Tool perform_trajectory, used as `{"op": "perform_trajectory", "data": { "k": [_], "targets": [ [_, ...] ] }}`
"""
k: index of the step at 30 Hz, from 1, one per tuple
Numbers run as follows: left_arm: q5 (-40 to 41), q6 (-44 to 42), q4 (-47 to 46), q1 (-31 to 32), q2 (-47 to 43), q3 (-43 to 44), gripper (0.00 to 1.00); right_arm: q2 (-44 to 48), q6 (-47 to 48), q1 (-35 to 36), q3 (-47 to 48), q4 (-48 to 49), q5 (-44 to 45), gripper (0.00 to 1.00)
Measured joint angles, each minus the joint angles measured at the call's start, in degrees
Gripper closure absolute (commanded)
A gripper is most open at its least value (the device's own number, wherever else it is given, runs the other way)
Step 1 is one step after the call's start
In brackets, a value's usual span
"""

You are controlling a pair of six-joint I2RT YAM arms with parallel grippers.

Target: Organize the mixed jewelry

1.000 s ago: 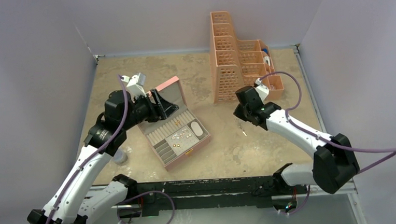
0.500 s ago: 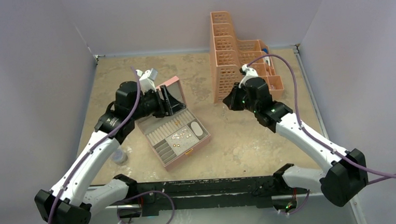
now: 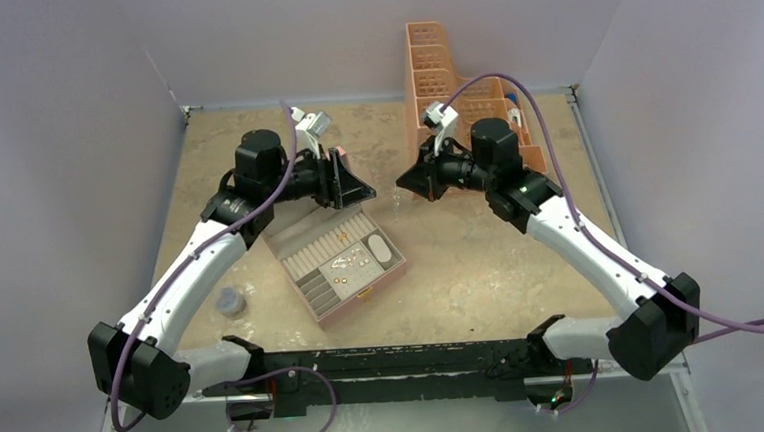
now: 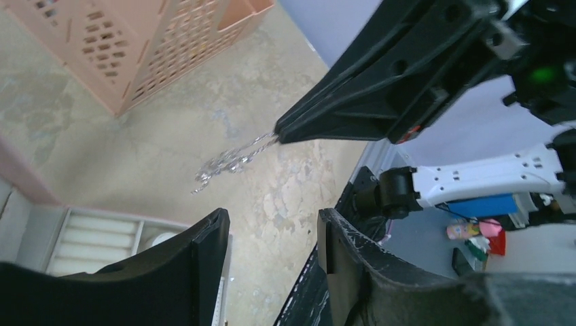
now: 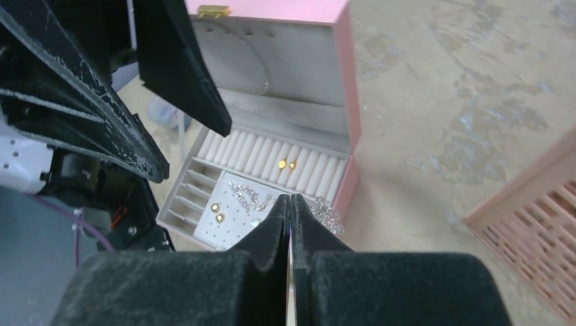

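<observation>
I see the right gripper (image 5: 290,199) closed on a thin silvery metal chain (image 4: 231,161) dangling from its tip. The left gripper (image 4: 272,219) jaws stand apart, empty.

Silvery chain (image 4: 227,161) hangs from right hand (image 4: 277,134); jewelry (image 5: 248,197) boxed

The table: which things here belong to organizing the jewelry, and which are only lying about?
For the job: pink box; small gold and silver pieces in it; silvery chain pinched in the right tool.
Lying about: orange basket rack; grey disc.
</observation>
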State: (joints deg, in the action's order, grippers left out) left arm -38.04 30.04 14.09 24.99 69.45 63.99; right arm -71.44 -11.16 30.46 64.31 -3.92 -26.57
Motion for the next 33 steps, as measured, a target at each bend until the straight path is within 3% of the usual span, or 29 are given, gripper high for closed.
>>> {"op": "perform_trajectory", "data": {
  "k": [12,24,33],
  "targets": [
    [-14.53,-5.81,-10.64,-1.16,2.12,-0.13,0.56,-3.23,8.02,3.34,5.25,-4.11,-10.34,1.0],
    [-27.96,-14.64,-8.57,-1.25,3.93,-1.51,0.53,-3.3,12.33,5.99,6.4,-8.04,-13.97,1.0],
    [-35.32,-16.06,-8.5,-1.25,4.48,-3.61,0.58,-2.01,13.16,6.69,6.4,-8.9,-15.21,1.0]
  ]
}}
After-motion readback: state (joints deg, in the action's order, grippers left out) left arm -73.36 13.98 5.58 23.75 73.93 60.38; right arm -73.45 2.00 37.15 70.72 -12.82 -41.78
